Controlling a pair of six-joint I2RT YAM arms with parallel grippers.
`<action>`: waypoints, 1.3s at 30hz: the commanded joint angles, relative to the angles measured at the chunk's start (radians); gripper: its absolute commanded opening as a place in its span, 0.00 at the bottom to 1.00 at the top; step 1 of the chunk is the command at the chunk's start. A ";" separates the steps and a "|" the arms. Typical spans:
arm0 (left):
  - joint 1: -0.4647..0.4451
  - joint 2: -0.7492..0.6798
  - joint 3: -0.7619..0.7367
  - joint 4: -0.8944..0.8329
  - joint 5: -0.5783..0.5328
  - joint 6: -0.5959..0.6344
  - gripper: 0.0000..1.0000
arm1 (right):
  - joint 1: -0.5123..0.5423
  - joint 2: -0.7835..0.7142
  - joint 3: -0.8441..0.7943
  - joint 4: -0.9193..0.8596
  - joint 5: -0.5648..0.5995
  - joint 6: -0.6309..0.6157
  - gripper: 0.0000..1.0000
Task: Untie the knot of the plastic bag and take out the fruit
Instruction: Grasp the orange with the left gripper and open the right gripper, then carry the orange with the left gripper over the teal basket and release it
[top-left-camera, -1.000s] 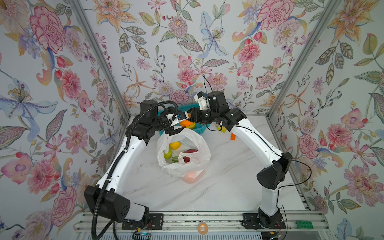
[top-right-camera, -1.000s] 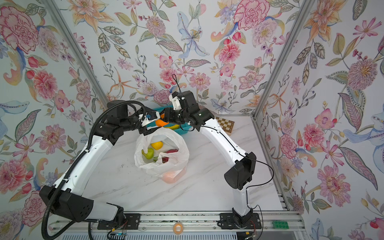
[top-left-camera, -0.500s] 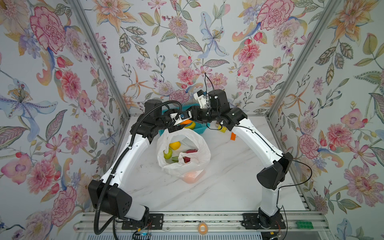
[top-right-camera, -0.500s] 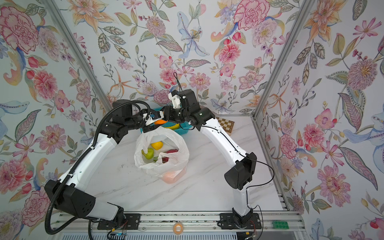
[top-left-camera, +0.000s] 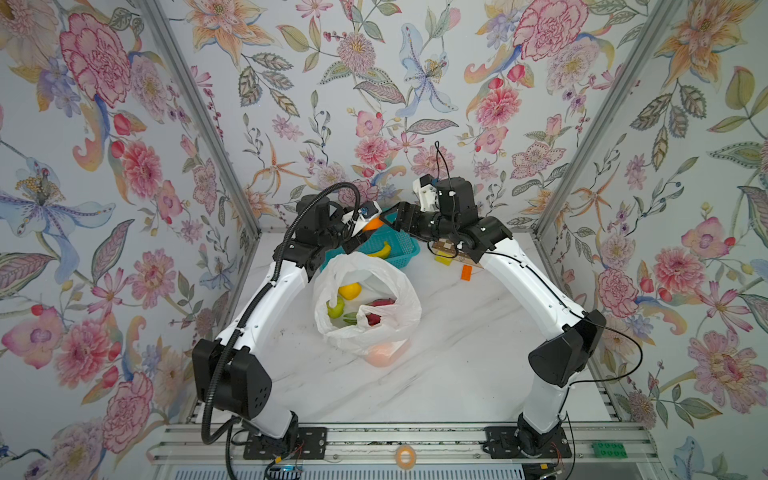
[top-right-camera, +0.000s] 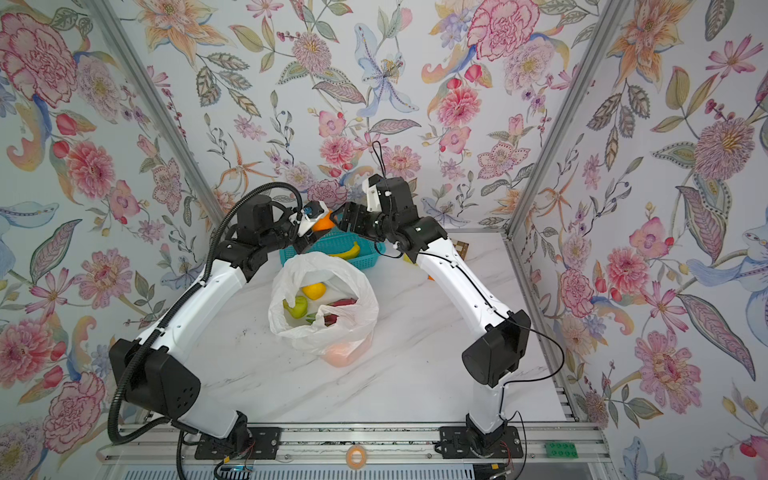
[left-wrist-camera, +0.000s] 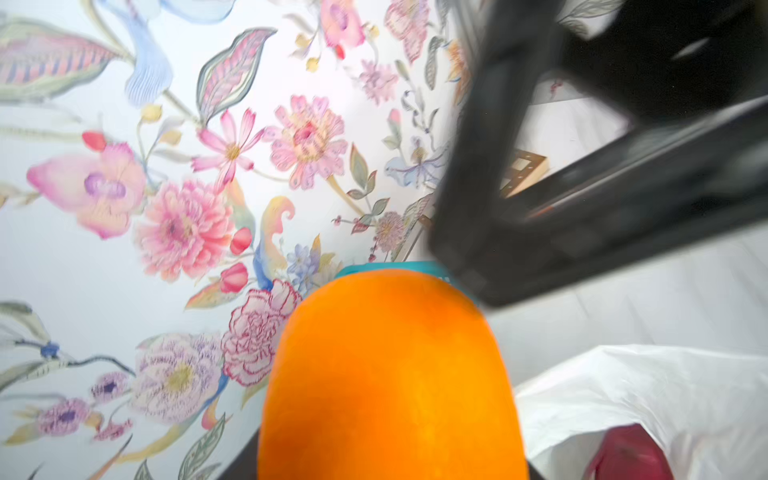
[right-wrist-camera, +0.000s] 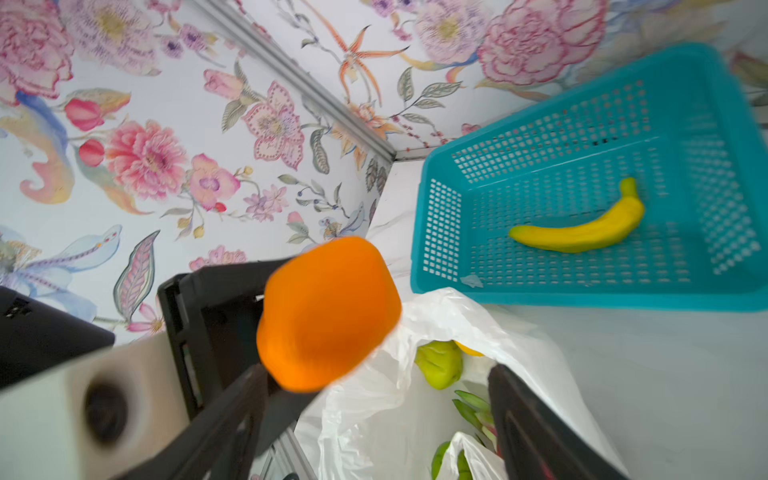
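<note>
Black left gripper: clamped on one orange, which it holds in the air in front of the middle of the basket. The left wrist view has that orange filling its lower middle, and the gripper's own fingers are hidden behind it. Right gripper: jaws spread wide, facing the left gripper from the far side of the orange. In the right wrist view its fingers stand well apart, with the orange seated at the tip of the left gripper; whether a finger touches the fruit cannot be told. Basket: teal perforated plastic, at the back of the table near the wall, containing one yellow banana. Plastic bag: thin white film, just in front of the basket, mouth standing open and upward in both top views. Contents seen through the mouth are a yellow round fruit, a green fruit and a red dragon fruit. A second orange shows dimly through the bag's near wall. Table: white marble-pattern top, with a small yellow block and an orange block lying under the right arm.
</note>
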 joint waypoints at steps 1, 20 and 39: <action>0.036 0.079 0.096 0.041 -0.158 -0.231 0.36 | -0.027 -0.087 -0.097 0.084 0.134 0.001 0.91; 0.124 0.740 0.850 -0.613 -0.391 -0.889 0.32 | -0.099 -0.165 -0.258 0.095 0.127 -0.009 0.96; 0.122 1.028 0.926 -0.508 -0.258 -1.079 0.38 | -0.103 -0.148 -0.258 0.055 0.111 0.015 0.97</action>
